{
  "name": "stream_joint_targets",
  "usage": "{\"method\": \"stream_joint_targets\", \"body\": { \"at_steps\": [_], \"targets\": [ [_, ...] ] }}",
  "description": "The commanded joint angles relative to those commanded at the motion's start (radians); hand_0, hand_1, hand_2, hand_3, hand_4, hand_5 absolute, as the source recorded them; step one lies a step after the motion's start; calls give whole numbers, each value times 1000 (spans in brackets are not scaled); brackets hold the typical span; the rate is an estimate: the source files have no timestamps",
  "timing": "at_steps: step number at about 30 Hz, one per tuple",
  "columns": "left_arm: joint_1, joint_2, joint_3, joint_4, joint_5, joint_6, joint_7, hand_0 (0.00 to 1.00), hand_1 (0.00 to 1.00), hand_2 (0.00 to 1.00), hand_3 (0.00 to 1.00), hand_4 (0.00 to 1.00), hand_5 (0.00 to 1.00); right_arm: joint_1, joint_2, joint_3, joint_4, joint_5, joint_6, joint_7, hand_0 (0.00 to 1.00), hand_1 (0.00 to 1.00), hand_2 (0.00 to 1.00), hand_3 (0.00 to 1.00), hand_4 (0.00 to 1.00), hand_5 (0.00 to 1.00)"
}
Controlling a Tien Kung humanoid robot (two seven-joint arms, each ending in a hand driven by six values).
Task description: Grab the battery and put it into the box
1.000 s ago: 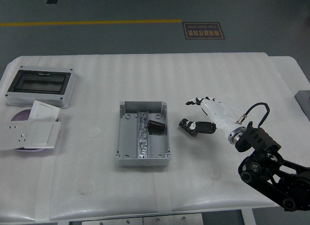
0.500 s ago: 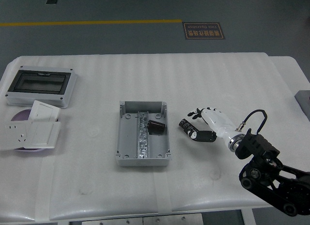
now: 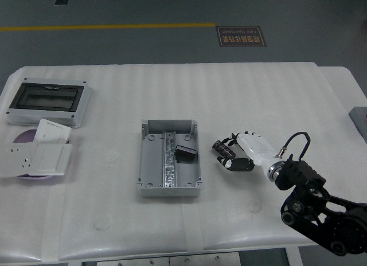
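Grasping stage: the right hand [image 3: 243,149] lies low over the counter [image 3: 275,94], its fingers [image 3: 228,142] curled around the battery [image 3: 221,148]; whether they truly pinch it or only rest against it cannot be told from this view.
Battery position: on the counter just right of the box [image 3: 168,158], apart from its wall, not lifted as far as can be seen.
Battery look: a short dark cylinder lying on its side, partly hidden by the fingers.
Box: a grey open tray, with a metal rail along its middle and a dark block [image 3: 184,153] already inside, right of the rail.
Done: the reach, and seemingly the closing of the hand.
Left: lifting, carrying leftward over the wall, and releasing inside.
Left hand: not seen.
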Motion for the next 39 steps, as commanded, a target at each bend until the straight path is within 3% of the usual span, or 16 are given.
{"method": "stream_joint_targets", "body": {
  "at_steps": [7,8,13,14,31,32,37,38,39],
  "targets": [
    [-4,1,8,0,-10,3,-6,649,558,553,589,494,2,0,0,-3,-5,-12,-7,2,998,736,660,720,736,474],
    [-5,1,11,1,-12,2,-8,647,554,551,592,497,2,-1,1,-3,-6,-14,-9,1,992,714,581,693,723,478],
    [-7,1,21,1,-22,2,-17,647,554,551,592,497,2,-1,1,-5,-11,-21,-13,2,992,714,581,693,723,478],
    [-7,1,22,0,-23,2,-18,647,553,553,595,489,2,-1,1,-6,-12,-22,-14,2,981,686,499,671,657,431],
    [-16,2,40,1,-42,3,-36,644,551,551,595,485,2,0,1,-12,-28,-37,-23,1,961,669,456,656,616,353],
    [-16,2,42,1,-43,3,-37,645,550,550,594,482,2,0,1,-13,-29,-38,-23,1,956,661,446,658,562,296],
    [-18,2,44,1,-46,2,-42,645,550,550,594,482,2,1,0,-15,-31,-40,-27,1,956,661,446,658,562,296],
    [-18,1,44,1,-45,3,-43,642,548,550,594,480,2,0,-1,-15,-31,-41,-28,1,948,649,418,660,497,245],
    [-19,1,45,1,-46,3,-45,642,548,550,594,480,2,0,-1,-14,-30,-43,-29,1,948,649,418,660,497,245]
  ]
}}
